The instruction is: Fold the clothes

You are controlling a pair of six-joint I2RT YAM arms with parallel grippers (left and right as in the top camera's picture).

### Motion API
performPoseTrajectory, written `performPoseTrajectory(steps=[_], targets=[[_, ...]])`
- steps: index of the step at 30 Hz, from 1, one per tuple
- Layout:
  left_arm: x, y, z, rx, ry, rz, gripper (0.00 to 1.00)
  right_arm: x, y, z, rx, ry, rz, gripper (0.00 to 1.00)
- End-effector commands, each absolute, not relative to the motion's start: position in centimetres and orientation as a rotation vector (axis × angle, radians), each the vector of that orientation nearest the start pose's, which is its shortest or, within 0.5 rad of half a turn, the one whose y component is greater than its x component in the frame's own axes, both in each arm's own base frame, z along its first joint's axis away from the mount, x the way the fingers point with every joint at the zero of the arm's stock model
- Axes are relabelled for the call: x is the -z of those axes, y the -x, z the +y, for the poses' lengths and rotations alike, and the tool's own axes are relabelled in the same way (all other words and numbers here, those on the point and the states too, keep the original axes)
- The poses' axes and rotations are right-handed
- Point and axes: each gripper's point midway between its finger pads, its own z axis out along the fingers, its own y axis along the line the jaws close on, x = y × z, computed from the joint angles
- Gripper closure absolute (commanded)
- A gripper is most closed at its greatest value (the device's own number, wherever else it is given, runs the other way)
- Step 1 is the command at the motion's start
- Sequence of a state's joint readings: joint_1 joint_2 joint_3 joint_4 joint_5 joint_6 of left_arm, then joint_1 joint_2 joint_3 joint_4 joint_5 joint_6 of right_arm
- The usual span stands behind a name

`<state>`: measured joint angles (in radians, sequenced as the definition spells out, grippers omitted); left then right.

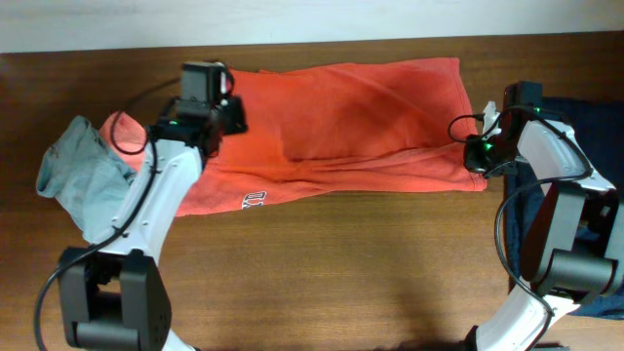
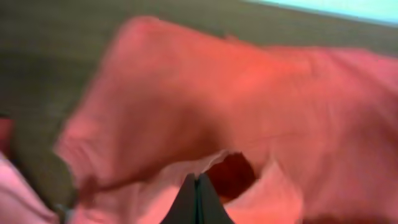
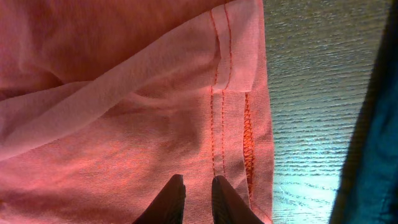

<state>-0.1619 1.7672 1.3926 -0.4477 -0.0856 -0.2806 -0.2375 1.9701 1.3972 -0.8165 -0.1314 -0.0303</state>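
A coral-orange T-shirt lies spread across the upper middle of a brown wooden counter, seen from above. It reaches from the upper left of the frame about three-quarters of the way across. The cloth is wrinkled, with a long crease running across its middle and a darker, shaded patch near the centre. A small piece of white block lettering shows at the shirt's lower left edge.

A crumpled grey-teal garment sits at the far left, touching the shirt's left end. A navy piece lies at the far right, partly under the right arm.

The left arm reaches up to the shirt's upper left corner. Its wrist view is blurred. At the bottom centre the left hand has its fingers pressed together, and a pale fold of the shirt is drawn up to their tips, with a dark hollow beside it.

The right arm reaches the shirt's right edge. At the bottom of its wrist view the right hand has its fingers a little apart, with flat orange cloth showing in the narrow gap. A double-stitched seam runs up the frame from that gap. Bare counter lies to the right of the hem.
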Motion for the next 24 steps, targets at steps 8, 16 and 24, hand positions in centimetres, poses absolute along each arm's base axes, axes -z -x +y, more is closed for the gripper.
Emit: performPoseTrajectory(steps=[8,16,24], targets=[[-10.0,-44.6,-2.6,0.025,0.407,2.629,0.61,-4.3,-40.3,-7.6,-0.134,-0.283,2.905,0.79],[-6.0,-38.7,-1.0,-0.154,0.412,2.853,0.62,-4.3,-40.2,-7.8,-0.129,-0.289,2.907,0.66],[-1.1,-38.0,-0.9,-0.173,0.356,2.898,0.61,-4.2,-39.0,-10.5,-0.136,-0.411,2.911,0.53]])
